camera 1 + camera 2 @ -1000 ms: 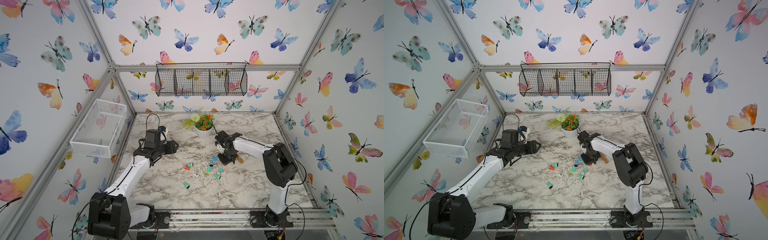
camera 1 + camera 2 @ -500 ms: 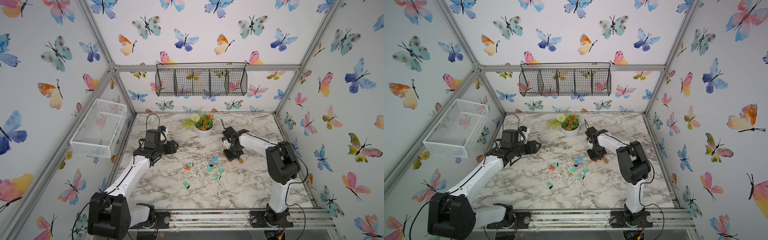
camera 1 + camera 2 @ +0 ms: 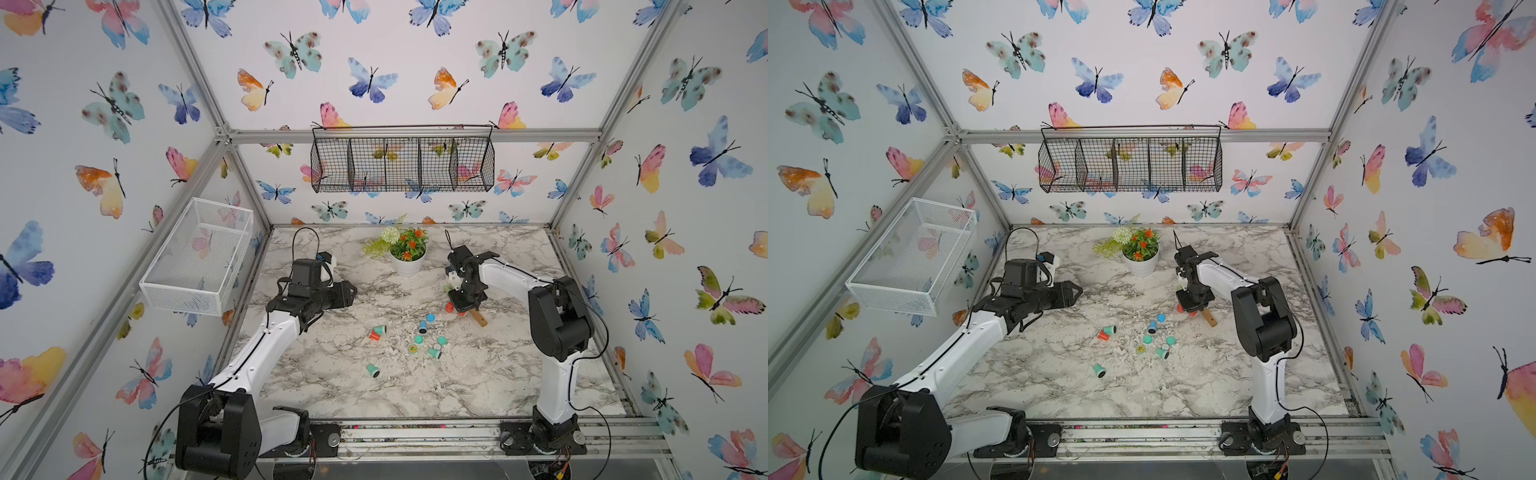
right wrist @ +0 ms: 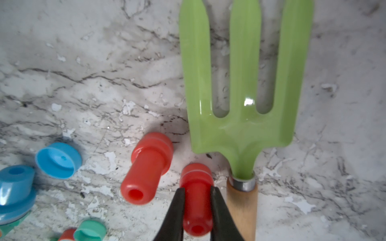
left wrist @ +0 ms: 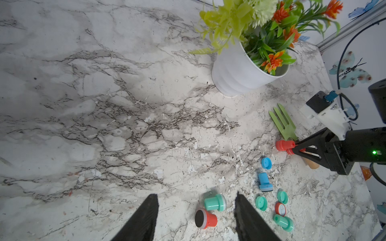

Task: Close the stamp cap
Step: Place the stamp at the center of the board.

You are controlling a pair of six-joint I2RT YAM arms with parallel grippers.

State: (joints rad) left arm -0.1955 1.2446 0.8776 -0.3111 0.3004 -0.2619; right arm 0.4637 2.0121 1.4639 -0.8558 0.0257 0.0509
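The marble table fills the floor of the cell. On the far wall hangs a black wire basket, and on the left wall a white mesh basket.

The left gripper hovers over the left part of the table. Its fingers stand apart with nothing between them. The right gripper points down to the table, right of the middle. Its two fingers press on both sides of the thin handle of a red stamp, so it is gripping this stamp.

A white flower pot stands at the far middle. A green garden fork with a wooden handle lies just beside the held stamp, on its right.

The red stamp stands upright, its wide end down. This end looks covered by a red cap with a thin seam around it. A second red stamp stands just left of it, apart from it.

Nearer and to the left, a blue cap lies open side up, near a blue stamp that lies on its side. Two teal caps lie nearer than the blue stamp.
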